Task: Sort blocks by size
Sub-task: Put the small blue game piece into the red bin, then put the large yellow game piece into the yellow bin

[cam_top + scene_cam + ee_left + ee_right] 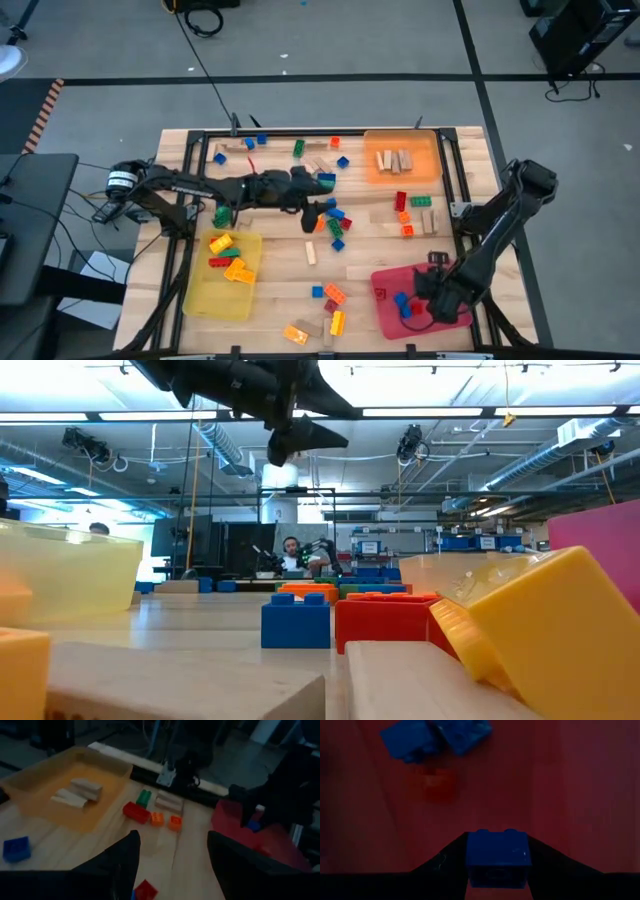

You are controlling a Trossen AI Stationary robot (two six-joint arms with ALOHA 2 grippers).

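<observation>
- Right gripper (497, 870) of mine is opening around a small blue brick (497, 855), still between my 2 dark fingers with its 2 studs facing away from the wrist and its short body square to the fingers.
- From above, that right gripper (432, 290) hangs over the red tray (385, 280) at the near right corner of the table, my right arm bent back toward the table's right edge.
- On the red tray floor just beyond that brick lie 2 more blue bricks (435, 737), touching each other, and 1 small red piece (439, 786) beside them.
- Left gripper (312, 215) is stretched over the middle of the table, my left arm lying long across from the left edge; its fingers (122, 860) stand partly apart with nothing between them.
- Under and around it sits a loose scatter of blocks (335, 225), red, blue, green and orange, pointing every which way.
- Near left, the yellow tray (200, 295) holds yellow, red and orange bricks (228, 258).
- Far right, the orange tray (425, 150) holds tan wooden pieces (395, 160) lying side by side.
- Between the orange and red trays lie a red brick (135, 812), a green one (144, 797) and 2 small orange ones (166, 820).
</observation>
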